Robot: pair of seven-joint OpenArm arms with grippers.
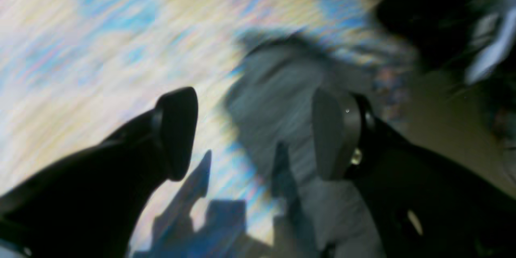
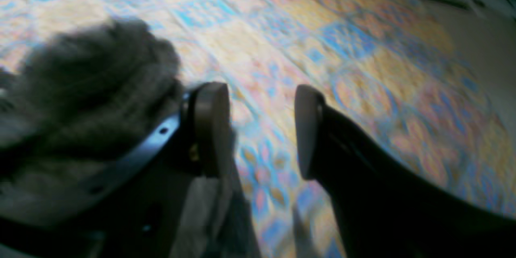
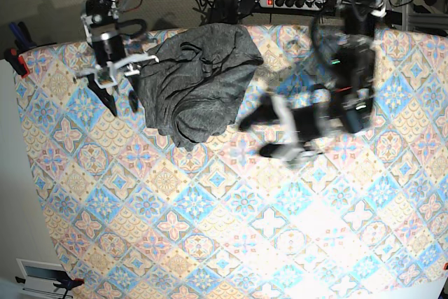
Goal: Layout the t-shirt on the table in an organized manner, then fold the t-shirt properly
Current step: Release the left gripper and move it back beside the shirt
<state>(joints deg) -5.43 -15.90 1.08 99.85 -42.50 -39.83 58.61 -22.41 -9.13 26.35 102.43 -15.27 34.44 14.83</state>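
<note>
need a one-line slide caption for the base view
Crumpled dark heather-grey knit t-shirt on pastel diamond-tile table, open right gripper beside it, open left gripper motion-blurred.

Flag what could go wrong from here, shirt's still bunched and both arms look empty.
1. The t-shirt lies crumpled with folds overlapping, so a pinch may catch several layers and drag the heap instead of spreading it.
2. The left gripper, open and motion-blurred, is beside the shirt's edge; it could snag the cloth on the table.
3. The right gripper, open, sits at the shirt's other side; uncoordinated pulls could twist the fabric.
</note>
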